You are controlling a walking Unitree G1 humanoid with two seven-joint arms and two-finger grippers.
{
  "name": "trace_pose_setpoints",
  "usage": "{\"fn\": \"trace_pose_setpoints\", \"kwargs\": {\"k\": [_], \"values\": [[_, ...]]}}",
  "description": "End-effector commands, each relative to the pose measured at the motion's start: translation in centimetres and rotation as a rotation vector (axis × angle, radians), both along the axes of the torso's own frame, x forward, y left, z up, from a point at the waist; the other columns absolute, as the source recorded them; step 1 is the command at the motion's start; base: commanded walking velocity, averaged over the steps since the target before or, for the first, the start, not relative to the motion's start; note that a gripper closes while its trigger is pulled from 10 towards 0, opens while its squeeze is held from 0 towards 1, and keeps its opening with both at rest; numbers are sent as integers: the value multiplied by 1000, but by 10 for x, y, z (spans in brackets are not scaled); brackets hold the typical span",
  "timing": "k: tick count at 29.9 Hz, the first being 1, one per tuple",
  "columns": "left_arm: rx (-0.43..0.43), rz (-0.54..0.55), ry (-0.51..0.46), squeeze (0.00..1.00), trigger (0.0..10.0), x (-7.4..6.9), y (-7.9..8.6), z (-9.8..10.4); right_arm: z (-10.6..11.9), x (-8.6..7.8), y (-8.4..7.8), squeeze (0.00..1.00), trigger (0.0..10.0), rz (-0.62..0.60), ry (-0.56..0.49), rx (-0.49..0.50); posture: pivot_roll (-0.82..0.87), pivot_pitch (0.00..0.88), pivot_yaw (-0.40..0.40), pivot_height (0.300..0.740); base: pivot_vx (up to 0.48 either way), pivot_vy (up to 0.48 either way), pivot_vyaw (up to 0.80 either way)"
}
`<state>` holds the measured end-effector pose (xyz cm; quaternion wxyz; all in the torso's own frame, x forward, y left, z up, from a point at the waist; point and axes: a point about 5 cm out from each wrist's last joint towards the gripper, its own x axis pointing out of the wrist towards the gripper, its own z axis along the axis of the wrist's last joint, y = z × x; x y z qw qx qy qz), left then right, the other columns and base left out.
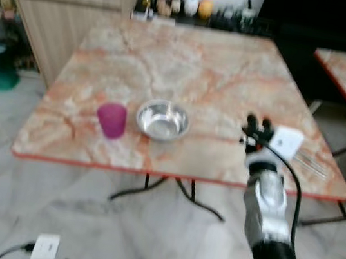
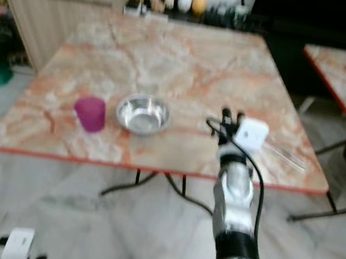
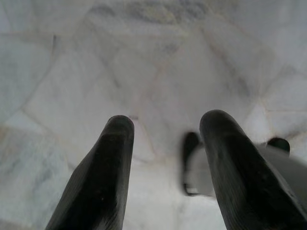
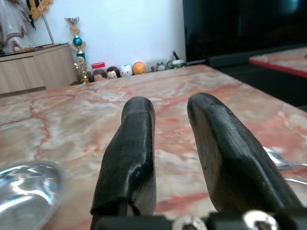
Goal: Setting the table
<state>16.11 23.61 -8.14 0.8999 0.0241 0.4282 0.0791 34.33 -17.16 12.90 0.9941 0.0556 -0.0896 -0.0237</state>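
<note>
Right gripper (image 1: 258, 124) is raised over the near right part of the marble table (image 1: 189, 67) in the left eye view, fingers a little apart, holding nothing. Steel bowl (image 1: 163, 119) sits to its left, well apart; magenta cup (image 1: 112, 120) just beside the bowl on the far side from the gripper. Cutlery (image 1: 311, 164), thin and silvery, lies near the table's right front corner, just right of the gripper, long axis running diagonally. Blurred, can't tell spoon from fork here. Left gripper's camera block (image 1: 45, 250) hangs low over the floor.

Right eye view: same layout. Right gripper (image 2: 229, 120) between bowl (image 2: 143, 113) and cutlery (image 2: 284, 154), nearer the cutlery. Cup (image 2: 90, 114) left of the bowl.

Left wrist view: left gripper (image 3: 165, 143) points down at the pale marble floor (image 3: 144, 57), fingers spread apart, empty, moving.

Right wrist view: right gripper (image 4: 172, 143) looks along the tabletop, fingers with a narrow gap, nothing between them. Bowl rim (image 4: 26, 191) off one side, cutlery ends (image 4: 283, 160) off the other, close to one finger.

Judgement: right arm is the nearer one by far; cutlery lies to its right, so the pick likely needs a short sideways shift and wrist turn to cross the long axis.
</note>
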Motion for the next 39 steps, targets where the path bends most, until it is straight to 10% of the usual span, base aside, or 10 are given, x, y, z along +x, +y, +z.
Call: {"fn": "trace_pose_setpoints", "kwargs": {"k": [1, 39], "values": [[10, 16, 11, 0, 10000, -5, 5, -1, 6, 3, 8, 0, 10000, 21, -19, 8, -1, 0, -57, 740, 0, 420, 0], [9, -5, -23, 0, 10000, 2, 0, 1, 4, 6, 6, 0, 10000, -17, 5, 32, 11, 0, -63, 740, 72, 54, -60]]}}
